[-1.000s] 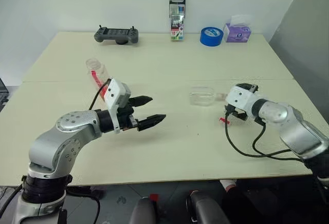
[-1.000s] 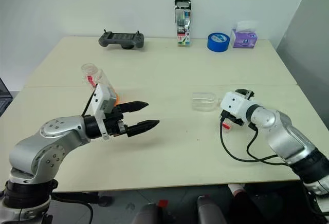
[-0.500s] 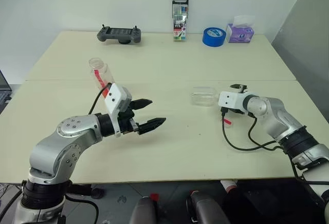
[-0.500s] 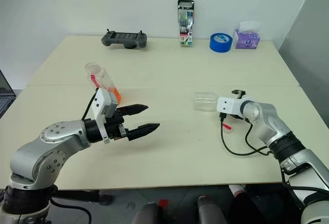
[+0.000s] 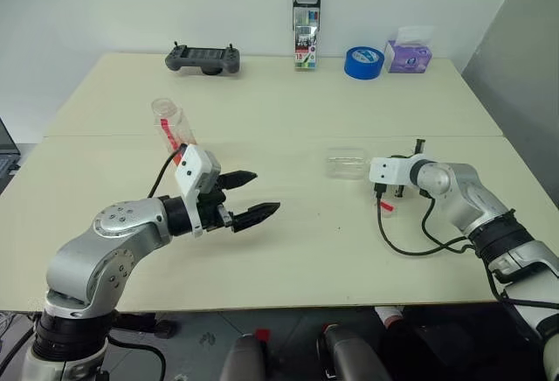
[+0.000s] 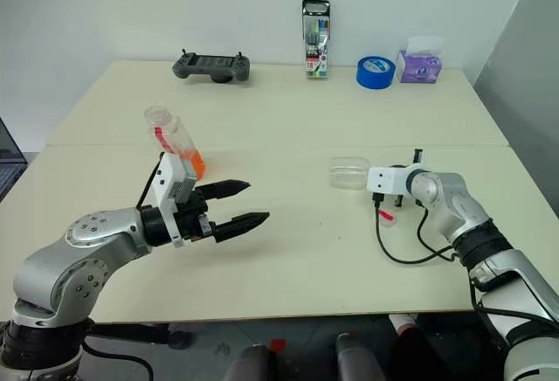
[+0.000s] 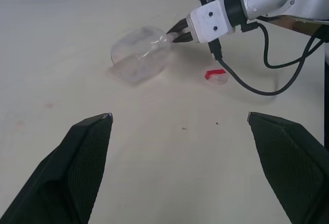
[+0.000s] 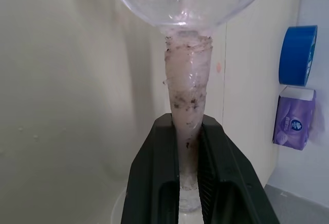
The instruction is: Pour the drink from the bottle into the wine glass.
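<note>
The wine glass is lying on its side on the table, on the right part, with its bowl pointing to the left and its stem toward the right gripper. This gripper has its two black fingers pressed together on the stem, just behind the bowl; I think it holds the glass there because the stem is the only thin part it can pinch, and the glass must first be stood up on its foot before anything can be poured. The bottle stands on the left side, a little farther than the left gripper, with some orange drink in its lower part, and it seems to have no cap. The left gripper hangs above the table near the bottle with its fingers wide apart and nothing between them; it seems to wait for the glass to be ready. A small red and clear thing lies on the table just near the right wrist; I cannot tell what it is. Compared with one second before, the right gripper was open and back from the glass; now it has reached forward and has closed on the stem. The glass and the bottle are in the same places, and the left arm has hardly moved.
</note>
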You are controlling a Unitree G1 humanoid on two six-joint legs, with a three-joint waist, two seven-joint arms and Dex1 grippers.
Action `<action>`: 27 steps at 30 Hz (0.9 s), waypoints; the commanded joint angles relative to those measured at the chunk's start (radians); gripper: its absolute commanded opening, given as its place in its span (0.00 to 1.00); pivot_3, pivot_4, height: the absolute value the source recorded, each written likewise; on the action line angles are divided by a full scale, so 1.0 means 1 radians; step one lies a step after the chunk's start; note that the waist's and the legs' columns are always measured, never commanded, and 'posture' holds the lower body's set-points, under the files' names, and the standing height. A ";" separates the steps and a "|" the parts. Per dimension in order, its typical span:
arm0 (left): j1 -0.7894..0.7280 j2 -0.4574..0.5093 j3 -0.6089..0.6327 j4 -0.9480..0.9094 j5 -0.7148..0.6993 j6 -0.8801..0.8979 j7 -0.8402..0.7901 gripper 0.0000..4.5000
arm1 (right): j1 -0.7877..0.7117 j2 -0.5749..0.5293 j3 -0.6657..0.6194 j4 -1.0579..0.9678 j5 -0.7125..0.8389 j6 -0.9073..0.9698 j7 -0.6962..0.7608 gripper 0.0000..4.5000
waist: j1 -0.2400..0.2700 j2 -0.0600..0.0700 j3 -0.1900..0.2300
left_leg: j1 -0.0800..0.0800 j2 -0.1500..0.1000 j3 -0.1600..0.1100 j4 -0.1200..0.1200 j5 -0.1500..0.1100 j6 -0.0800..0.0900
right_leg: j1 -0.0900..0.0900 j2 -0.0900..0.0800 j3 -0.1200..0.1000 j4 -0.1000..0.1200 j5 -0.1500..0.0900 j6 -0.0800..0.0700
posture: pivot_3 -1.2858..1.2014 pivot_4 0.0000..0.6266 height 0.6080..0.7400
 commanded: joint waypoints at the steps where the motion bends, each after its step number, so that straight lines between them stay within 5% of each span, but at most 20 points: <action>1: 0.017 -0.008 0.077 -0.054 -0.042 -0.004 0.038 1.00 | -0.123 0.192 -0.204 0.041 0.209 0.031 -0.071 0.03 | -0.019 0.000 0.000 | 0.000 0.001 0.000 0.000 0.000 0.000 | 0.000 0.000 0.000 0.000 0.000 -0.001 | 0.52 0.24 1.00; 5: 0.099 -0.049 0.174 -0.131 -0.036 -0.014 0.157 1.00 | -0.283 0.480 -0.442 0.267 0.456 0.035 -0.175 0.03 | -0.041 0.001 0.001 | 0.000 0.004 -0.004 -0.004 0.000 0.000 | -0.001 0.001 -0.003 0.001 0.002 -0.003 | 0.52 0.24 1.00; 13: 0.301 -0.068 0.314 -0.325 -0.120 0.038 0.289 1.00 | -0.421 0.760 -0.544 0.670 0.523 -0.123 -0.289 0.03 | -0.034 0.000 0.000 | 0.000 0.004 -0.008 -0.011 0.000 -0.001 | -0.002 -0.006 -0.006 -0.001 0.002 -0.004 | 0.52 0.24 1.00; 20: 0.392 -0.060 0.373 -0.396 -0.189 0.040 0.359 1.00 | -0.351 0.831 -0.524 0.767 0.479 -0.164 -0.375 0.03 | -0.020 0.001 0.001 | -0.002 -0.001 -0.008 -0.009 0.001 -0.002 | -0.001 -0.009 -0.008 -0.001 0.002 -0.004 | 0.52 0.24 1.00; 27: 0.445 -0.057 0.369 -0.398 -0.208 0.017 0.375 1.00 | -0.154 0.782 -0.454 0.684 0.429 -0.156 -0.326 0.03 | -0.016 0.000 -0.001 | 0.006 0.000 -0.009 -0.011 0.001 -0.002 | 0.005 -0.008 -0.010 -0.001 0.000 -0.005 | 0.52 0.24 1.00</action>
